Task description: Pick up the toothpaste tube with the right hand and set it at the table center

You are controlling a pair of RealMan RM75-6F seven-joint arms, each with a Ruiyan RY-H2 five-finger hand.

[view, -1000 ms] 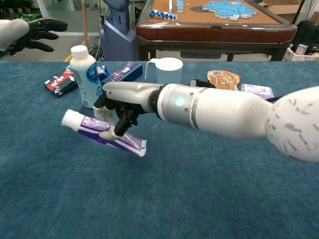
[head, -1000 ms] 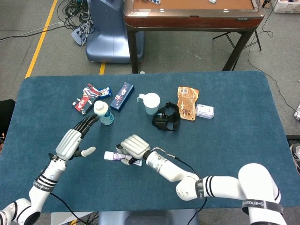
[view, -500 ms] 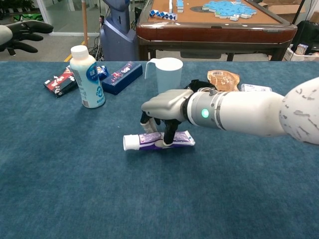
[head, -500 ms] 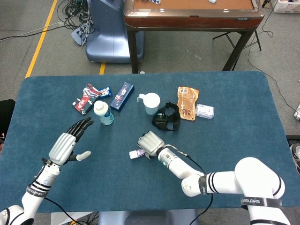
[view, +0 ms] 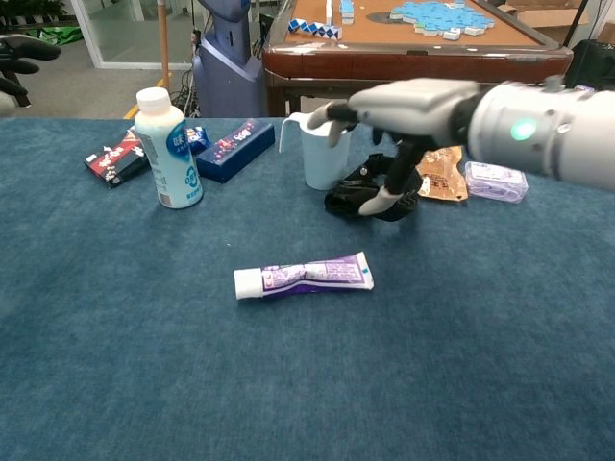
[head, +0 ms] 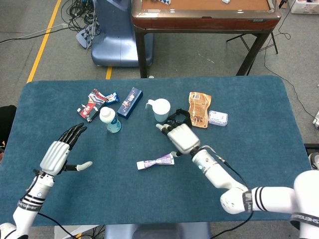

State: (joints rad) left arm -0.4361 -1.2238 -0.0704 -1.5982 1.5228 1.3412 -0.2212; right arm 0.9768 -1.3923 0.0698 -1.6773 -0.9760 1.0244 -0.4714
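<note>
The tube [head: 156, 162] lies flat mid-table, cap toward the left, touching neither hand. The right hand [head: 180, 138] hangs empty, fingers spread, near the cup [head: 161, 109], whose contents are unclear. The left hand [head: 57, 154] is open near the table's [head: 259, 99] left edge.

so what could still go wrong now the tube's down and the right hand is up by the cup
The right hand hangs open right beside the white cup and above the black strap bundle; a careless pull-back could tip the cup or snag the straps. The toothpaste tube lies free on its side on the table, so any brush could shift it off centre.
</note>
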